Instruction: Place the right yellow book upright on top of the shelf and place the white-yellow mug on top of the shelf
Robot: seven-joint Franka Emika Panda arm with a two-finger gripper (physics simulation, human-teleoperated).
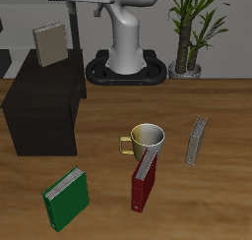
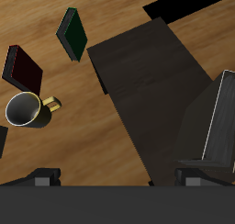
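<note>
The right yellow book [image 1: 49, 44] stands upright, slightly tilted, on the back part of the black shelf's flat top [image 1: 44, 87]. In the wrist view the book [image 2: 220, 117] stands on the shelf [image 2: 151, 76] just beside one fingertip [image 2: 197, 173]. My gripper [image 2: 121, 177] is open and empty above the shelf, its fingers wide apart and not touching the book. The white-yellow mug [image 1: 148, 139] stands on the table beyond the shelf's side; it also shows in the wrist view [image 2: 26, 109].
A dark red book [image 1: 144, 182] stands right against the mug's front. A green book [image 1: 67, 198] stands near the table's front edge. The other tan-grey book [image 1: 197, 143] stands past the mug. The robot base [image 1: 128, 52] and a potted plant [image 1: 187, 32] are at the back.
</note>
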